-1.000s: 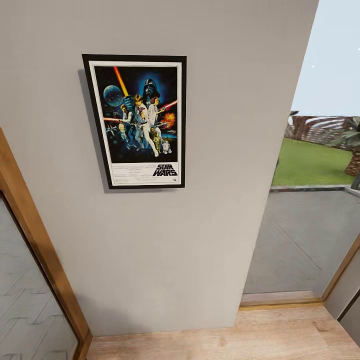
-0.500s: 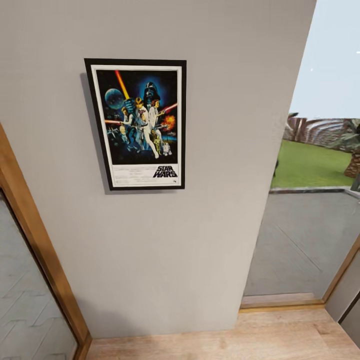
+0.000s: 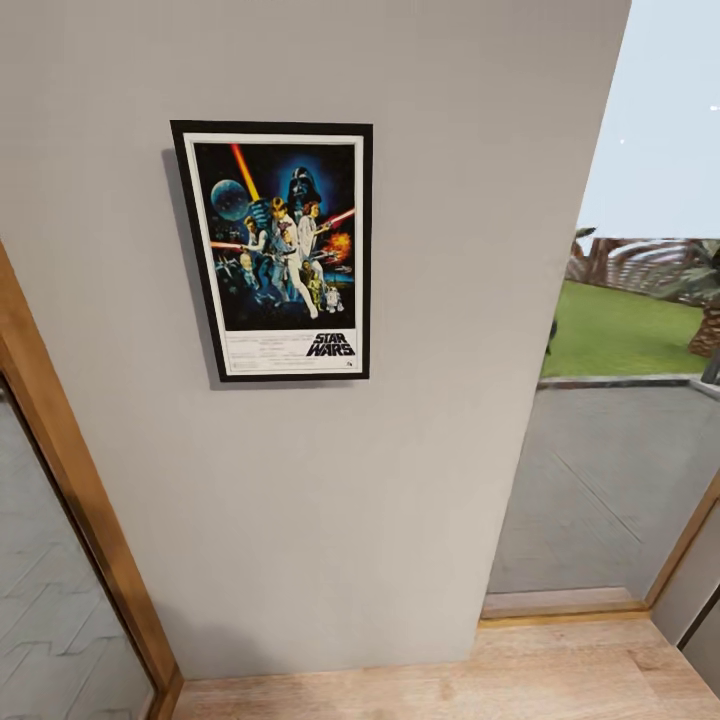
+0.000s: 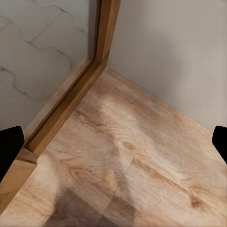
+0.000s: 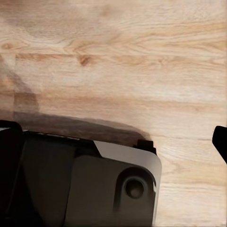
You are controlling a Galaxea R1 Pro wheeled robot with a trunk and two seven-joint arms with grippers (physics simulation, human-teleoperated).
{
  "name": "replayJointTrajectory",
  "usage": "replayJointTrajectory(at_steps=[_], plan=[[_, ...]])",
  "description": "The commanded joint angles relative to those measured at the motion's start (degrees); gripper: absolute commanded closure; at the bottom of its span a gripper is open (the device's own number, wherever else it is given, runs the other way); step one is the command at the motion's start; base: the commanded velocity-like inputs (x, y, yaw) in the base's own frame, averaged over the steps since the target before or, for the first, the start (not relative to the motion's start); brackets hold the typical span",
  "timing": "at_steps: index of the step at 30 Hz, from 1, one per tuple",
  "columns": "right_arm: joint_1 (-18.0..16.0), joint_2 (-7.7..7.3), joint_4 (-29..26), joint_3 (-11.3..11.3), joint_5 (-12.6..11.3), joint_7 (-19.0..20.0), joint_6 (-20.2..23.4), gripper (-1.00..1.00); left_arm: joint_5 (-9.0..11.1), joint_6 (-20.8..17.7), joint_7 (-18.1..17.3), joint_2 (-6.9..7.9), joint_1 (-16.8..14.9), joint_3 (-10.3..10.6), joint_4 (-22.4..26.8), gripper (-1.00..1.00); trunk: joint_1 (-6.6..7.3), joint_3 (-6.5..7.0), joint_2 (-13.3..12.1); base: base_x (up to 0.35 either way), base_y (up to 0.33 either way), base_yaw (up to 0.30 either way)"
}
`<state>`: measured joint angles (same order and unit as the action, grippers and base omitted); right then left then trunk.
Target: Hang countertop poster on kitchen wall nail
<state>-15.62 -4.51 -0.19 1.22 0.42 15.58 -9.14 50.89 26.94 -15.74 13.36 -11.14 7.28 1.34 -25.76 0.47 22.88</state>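
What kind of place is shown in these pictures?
Probably a room in a home, beside a glass door to a garden: a framed poster hangs on a grey wall, above a wooden floor, with grass outside.

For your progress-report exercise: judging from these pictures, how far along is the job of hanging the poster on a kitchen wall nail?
Done, it seems: the poster hangs flat and upright on the pale grey wall; the nail itself is hidden behind it. In hand: nothing. The left gripper and right gripper are open and empty, pointing at the wooden floor. Left: apparently nothing.
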Motion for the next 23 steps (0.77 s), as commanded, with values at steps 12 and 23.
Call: replayJointTrajectory(at_steps=[12, 23], plan=[[0.08, -0.4, 2.96, 0.18, 0.19, -0.12, -0.02, -1.0, 0.61, 0.13, -0.26, 0.0, -0.03, 0.46, -0.1, -1.0, -0.02, -0.02, 0.04, 0.0, 0.0, 0.0], [0.15, -0.41, 3.09, 0.27, 0.21, -0.18, -0.31, -1.0, 0.59, 0.13, -0.26, -0.07, -0.03, 0.53, -0.1, -1.0, -0.02, -0.02, 0.04, 0.0, 0.0, 0.0]])
